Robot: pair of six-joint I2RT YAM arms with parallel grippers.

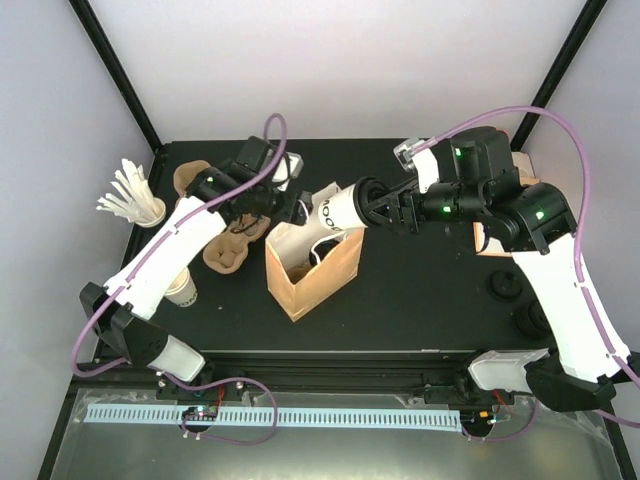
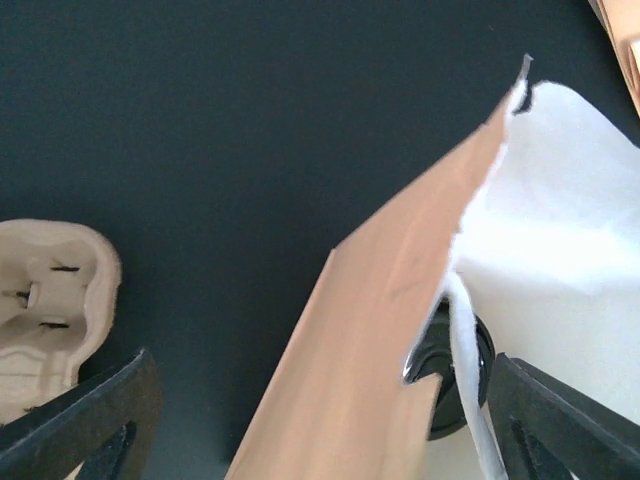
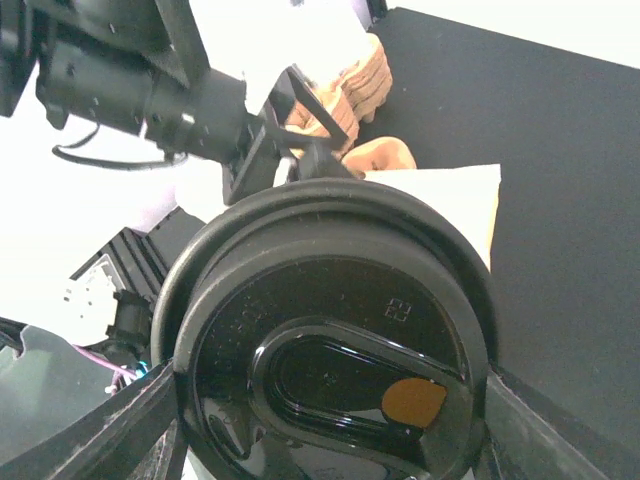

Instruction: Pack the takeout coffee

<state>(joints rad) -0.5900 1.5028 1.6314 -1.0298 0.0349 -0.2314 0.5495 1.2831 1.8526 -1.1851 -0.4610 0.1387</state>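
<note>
Black lid (image 3: pixel 330 370) tops the white takeout coffee (image 1: pixel 337 209), held sideways by right gripper (image 1: pixel 380 209); left gripper (image 1: pixel 292 207) wide.

Bag mouth: tall brown paper bag (image 1: pixel 310 265) open upward; far rim crowded by tilted white paper cup with black lid (image 1: pixel 340 210) and left gripper (image 1: pixel 296 212).
Left flank: moulded pulp cup carrier (image 1: pixel 225 250), close.
Right flank: bare black tabletop (image 1: pixel 420 290), passable up to round black lids (image 1: pixel 505 287).

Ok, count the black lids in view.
3. One lid caps the white cup in the right pincer; two lie loose on the table beside the right arm: a farther lid, and a nearer lid, partly behind it. More may be hidden.
</note>
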